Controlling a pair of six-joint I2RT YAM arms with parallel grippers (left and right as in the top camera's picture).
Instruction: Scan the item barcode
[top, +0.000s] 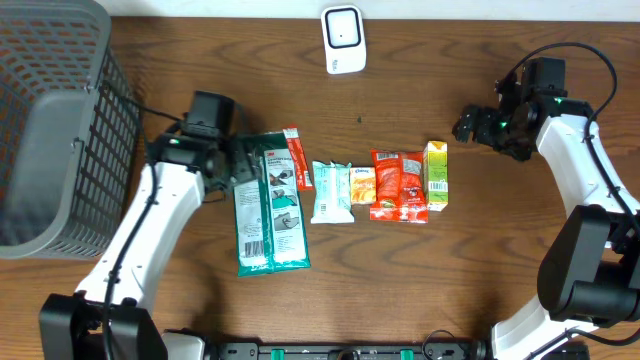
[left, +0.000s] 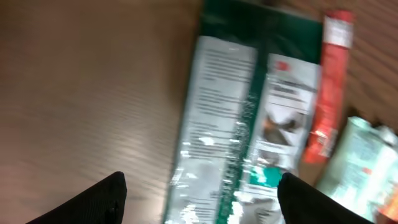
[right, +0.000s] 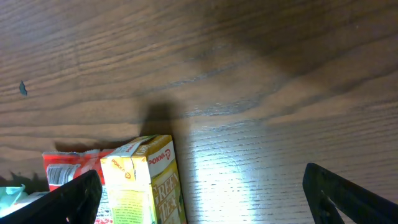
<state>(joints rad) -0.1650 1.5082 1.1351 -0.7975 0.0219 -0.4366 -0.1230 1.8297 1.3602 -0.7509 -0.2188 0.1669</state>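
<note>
A row of items lies mid-table: a large green and white package (top: 268, 215), a slim red stick pack (top: 296, 158), a pale tissue packet (top: 331, 191), an orange packet (top: 363, 184), a red snack packet (top: 398, 186) and a yellow green tea carton (top: 436, 175). A white scanner (top: 343, 40) stands at the far edge. My left gripper (top: 236, 166) hovers open over the top end of the green package (left: 249, 124), with nothing between its jaws. My right gripper (top: 470, 126) is open above bare table, right of the carton (right: 149, 186).
A grey wire basket (top: 55, 120) fills the far left corner, close to my left arm. In the left wrist view, which is blurred, the red stick pack (left: 329, 81) and the tissue packet (left: 360, 155) lie right of the package.
</note>
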